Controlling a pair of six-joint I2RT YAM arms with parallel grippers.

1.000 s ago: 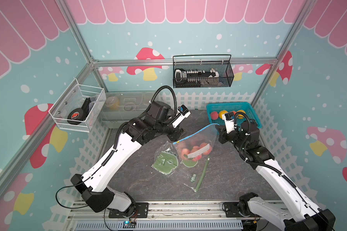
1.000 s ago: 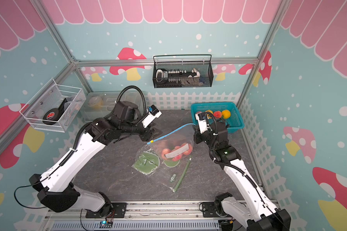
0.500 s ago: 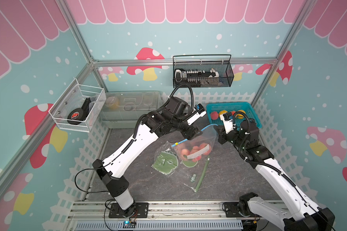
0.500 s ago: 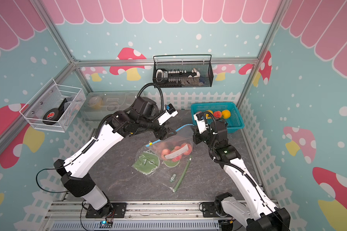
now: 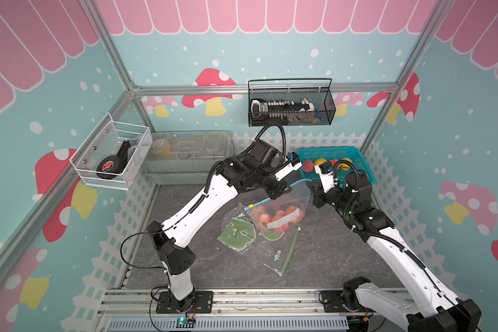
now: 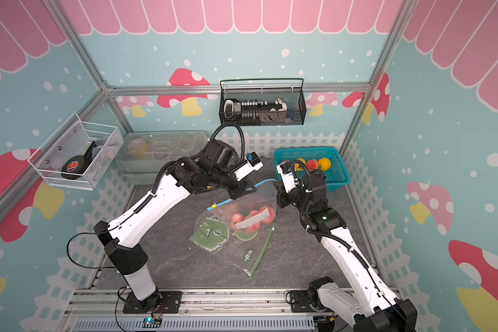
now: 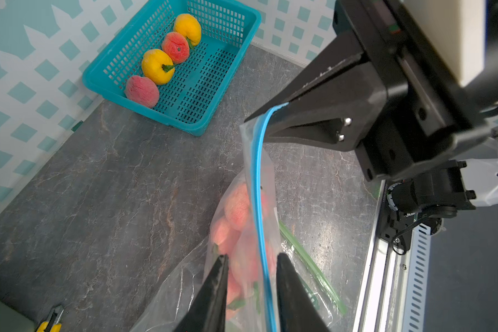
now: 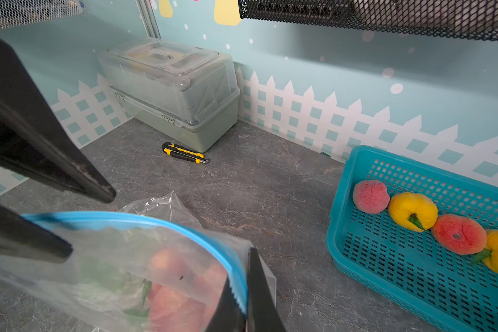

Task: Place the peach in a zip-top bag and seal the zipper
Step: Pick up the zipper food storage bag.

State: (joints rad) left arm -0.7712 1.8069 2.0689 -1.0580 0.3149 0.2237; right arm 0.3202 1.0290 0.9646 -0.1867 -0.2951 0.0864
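Left gripper point(image 7: 251, 260) — across now, astride the blue zipper point(image 7: 255, 178) — jaws narrower.

Two bags point(image 5: 295, 198), two basket peaches point(image 7: 141, 91), two yellow fruits point(image 7: 157, 66) (bagged ones uncountable)

Place: a robot test booth in a lab, dressed like a toy set.
Frame: bare aluminium posts point(image 5: 110, 47) at the corners.
Walls: printed panels with mushrooms point(image 5: 212, 83) and a white picket fence point(image 5: 328, 140).
Machines: a left arm point(image 5: 202, 207) and a right arm point(image 5: 391, 244), bolted to a metal rail point(image 5: 256, 299).
Floor: stone-look tabletop point(image 5: 328, 253).
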